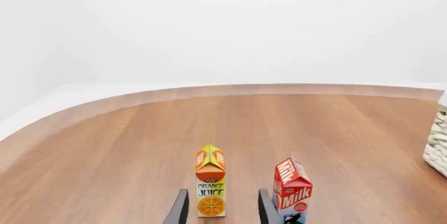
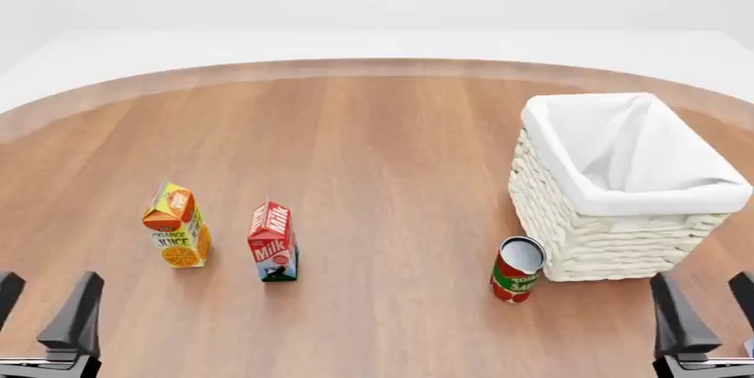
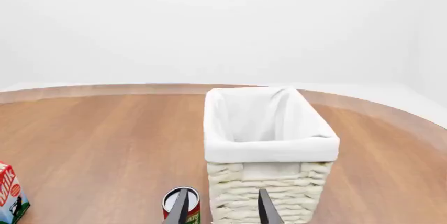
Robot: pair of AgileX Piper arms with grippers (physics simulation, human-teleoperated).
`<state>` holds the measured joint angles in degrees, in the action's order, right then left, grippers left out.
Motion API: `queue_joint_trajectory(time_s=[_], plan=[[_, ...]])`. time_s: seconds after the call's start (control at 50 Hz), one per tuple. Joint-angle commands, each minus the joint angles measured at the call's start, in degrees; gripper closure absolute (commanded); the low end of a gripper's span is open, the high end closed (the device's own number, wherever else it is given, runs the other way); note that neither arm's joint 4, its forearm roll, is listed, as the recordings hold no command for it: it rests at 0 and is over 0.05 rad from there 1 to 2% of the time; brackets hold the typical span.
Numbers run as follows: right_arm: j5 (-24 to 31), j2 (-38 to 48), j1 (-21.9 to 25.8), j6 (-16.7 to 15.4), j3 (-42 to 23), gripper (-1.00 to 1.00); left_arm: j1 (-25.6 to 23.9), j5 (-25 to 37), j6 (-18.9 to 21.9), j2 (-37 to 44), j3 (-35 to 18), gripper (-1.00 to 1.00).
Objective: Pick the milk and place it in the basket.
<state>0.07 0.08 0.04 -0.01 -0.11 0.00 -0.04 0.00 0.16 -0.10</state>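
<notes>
The milk (image 2: 272,242) is a small red-topped carton with white lettering, standing upright on the wooden table left of centre. It also shows in the left wrist view (image 1: 291,190) and at the edge of the right wrist view (image 3: 10,192). The basket (image 2: 642,197) is a large off-white wicker box with white lining, at the right; its inside looks empty (image 3: 269,150). My left gripper (image 2: 41,307) hangs open at the near left, well short of the milk. My right gripper (image 2: 711,307) is open at the near right, just in front of the basket.
An orange juice carton (image 2: 177,226) stands upright just left of the milk, directly ahead of the left gripper (image 1: 223,211). A red can (image 2: 516,268) stands against the basket's near left corner, close before the right gripper (image 3: 222,211). The table's curved far edge (image 2: 377,64) runs across the back.
</notes>
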Motion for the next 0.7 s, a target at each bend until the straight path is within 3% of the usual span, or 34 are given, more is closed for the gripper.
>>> queue_joint_trajectory(time_s=[0.02,0.32,0.7], plan=[[0.25,0.21,0.33,-0.06,-0.33,-1.00,0.00,-0.06,0.00,0.25,-0.15,-1.00],[-0.20,1.84,2.58,0.51,-0.58,-1.00,0.00,-0.06,0.00,0.25,-0.15,-1.00],[-7.62,12.53,8.37,0.51,-1.46,-1.00,0.00,-0.06,0.00,0.25,-0.15,-1.00]])
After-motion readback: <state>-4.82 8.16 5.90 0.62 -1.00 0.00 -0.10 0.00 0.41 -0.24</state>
